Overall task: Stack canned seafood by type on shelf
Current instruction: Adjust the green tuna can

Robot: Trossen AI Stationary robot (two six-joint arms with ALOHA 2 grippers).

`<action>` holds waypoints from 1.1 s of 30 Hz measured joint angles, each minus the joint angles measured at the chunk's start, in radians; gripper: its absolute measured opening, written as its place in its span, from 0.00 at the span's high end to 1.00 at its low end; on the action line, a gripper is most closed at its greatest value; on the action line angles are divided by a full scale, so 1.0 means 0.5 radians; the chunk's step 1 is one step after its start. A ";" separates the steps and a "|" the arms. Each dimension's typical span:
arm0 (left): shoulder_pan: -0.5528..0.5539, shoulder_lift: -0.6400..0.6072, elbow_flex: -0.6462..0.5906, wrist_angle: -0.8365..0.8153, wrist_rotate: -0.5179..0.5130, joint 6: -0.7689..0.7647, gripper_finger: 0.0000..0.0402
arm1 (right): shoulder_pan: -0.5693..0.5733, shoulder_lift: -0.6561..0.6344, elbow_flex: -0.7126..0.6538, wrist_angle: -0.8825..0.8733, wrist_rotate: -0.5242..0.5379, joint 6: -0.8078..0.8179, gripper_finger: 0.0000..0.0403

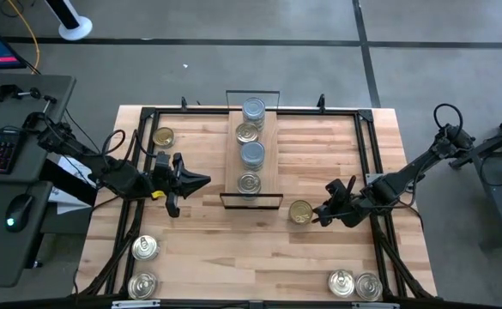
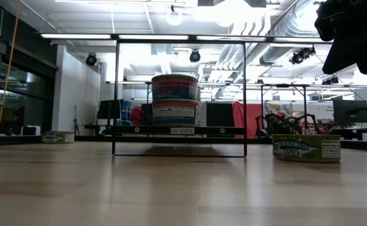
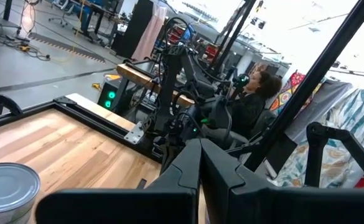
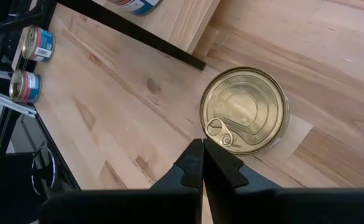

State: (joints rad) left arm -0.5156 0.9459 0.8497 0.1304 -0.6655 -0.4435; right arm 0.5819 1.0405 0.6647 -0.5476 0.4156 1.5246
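The shelf (image 1: 235, 163) is a narrow light-wood plank with black wire end frames, at the table's middle far side. Several tins stand on it in a row: silver-blue tops (image 1: 253, 109) (image 1: 251, 154) and silver tops (image 1: 247, 133) (image 1: 249, 182). The low view shows two tins stacked there (image 2: 174, 100). A loose gold-topped tin (image 1: 300, 212) (image 4: 244, 111) lies on the table right of the shelf's near end. My right gripper (image 1: 320, 214) (image 4: 202, 146) is shut just right of it, well above the table. My left gripper (image 1: 202, 181) (image 3: 200, 149) is shut, left of the shelf, pointing at it. My right gripper's shut fingertips (image 4: 197, 155) hang well above the gold tin, slanting down from the table's right. The tin lies flat on the table, lid up.
One gold tin (image 1: 163, 136) lies at the far left. Two tins (image 1: 145, 249) (image 1: 142, 285) lie at the near left and two (image 1: 342, 283) (image 1: 368, 286) at the near right. A black frame (image 1: 366, 154) runs round the tabletop. A person (image 3: 256, 93) sits beyond the table's right side.
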 joint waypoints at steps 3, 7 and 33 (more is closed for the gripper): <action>0.000 0.000 0.000 -0.001 0.000 -0.001 1.00 | 0.000 0.000 0.000 0.000 0.000 0.000 1.00; 0.000 0.000 0.000 -0.001 0.000 -0.001 1.00 | 0.000 0.000 0.000 -0.001 0.000 -0.001 1.00; -0.009 0.012 0.000 -0.078 0.005 -0.001 1.00 | 0.000 -0.001 0.000 -0.062 0.001 0.003 1.00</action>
State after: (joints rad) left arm -0.5201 0.9517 0.8497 0.0913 -0.6631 -0.4439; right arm 0.5819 1.0401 0.6647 -0.5785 0.4160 1.5261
